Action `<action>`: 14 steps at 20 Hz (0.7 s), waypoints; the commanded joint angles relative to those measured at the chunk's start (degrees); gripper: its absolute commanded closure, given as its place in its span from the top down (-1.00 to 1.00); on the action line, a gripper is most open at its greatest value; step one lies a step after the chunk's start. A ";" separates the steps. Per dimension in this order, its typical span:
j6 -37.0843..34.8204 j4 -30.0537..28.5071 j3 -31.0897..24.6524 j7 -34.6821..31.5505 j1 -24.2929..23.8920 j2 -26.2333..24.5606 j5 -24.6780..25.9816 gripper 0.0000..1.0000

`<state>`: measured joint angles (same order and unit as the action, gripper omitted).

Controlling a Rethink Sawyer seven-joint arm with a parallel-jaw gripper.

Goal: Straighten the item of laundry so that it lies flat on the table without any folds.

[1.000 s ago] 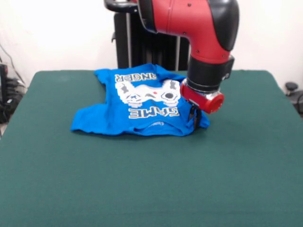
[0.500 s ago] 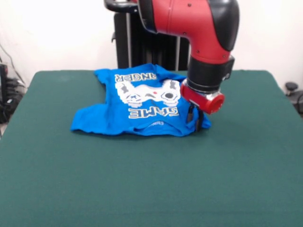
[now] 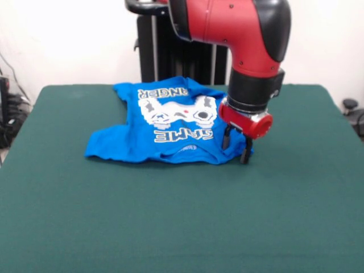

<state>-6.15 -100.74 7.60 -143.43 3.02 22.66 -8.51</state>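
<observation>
The item of laundry (image 3: pixel 165 122), a bright blue T-shirt with a white game controller print and white lettering, lies rumpled on the far middle of the green table (image 3: pixel 170 216). Its far part is folded so that only part of the lettering shows. A sleeve sticks out toward the left. My gripper (image 3: pixel 236 149) hangs open at the shirt's right corner. One finger (image 3: pixel 226 139) is over the blue cloth and the other stands just past its edge, above the felt. Nothing is held between them.
The red and black arm (image 3: pixel 244 45) comes down over the shirt's right side. Behind the table's far edge stand a black stand (image 3: pixel 151 51) and a white wall. Cables (image 3: pixel 11 108) hang off the left edge.
The gripper was closed at the shirt's right corner; now its fingers have spread apart. The shirt stays where it was.
</observation>
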 commanded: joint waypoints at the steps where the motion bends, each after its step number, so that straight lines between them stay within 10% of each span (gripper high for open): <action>1: 2.44 -0.18 -1.93 -7.78 1.50 -7.89 -1.60 1.00; 14: 2.92 -4.96 -1.90 -7.97 1.05 -4.22 -0.15 1.00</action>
<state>-6.09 -100.94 7.73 -143.43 3.18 22.78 -8.52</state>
